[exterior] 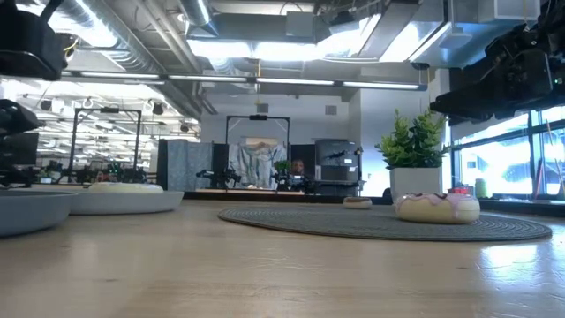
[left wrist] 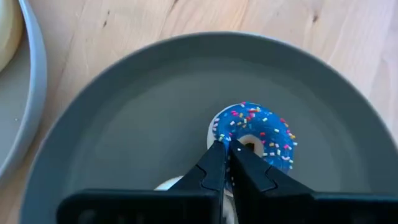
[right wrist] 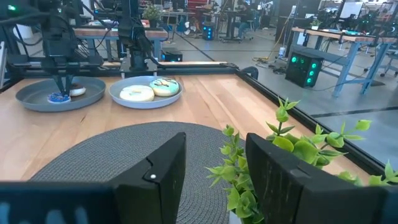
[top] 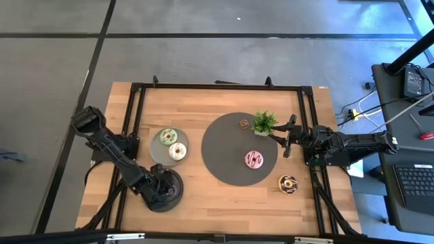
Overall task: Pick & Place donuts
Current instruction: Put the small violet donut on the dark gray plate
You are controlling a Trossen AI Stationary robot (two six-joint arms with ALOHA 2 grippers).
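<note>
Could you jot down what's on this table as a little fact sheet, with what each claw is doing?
Left claw: shut, empty, by the blue sprinkled donut, over a grey plate
Right claw: open, empty, beside the potted plant
Second plate: green donut and cream donut
Round mat: pink donut, tiny brown donut, plant
Bare wood: chocolate donut
</note>
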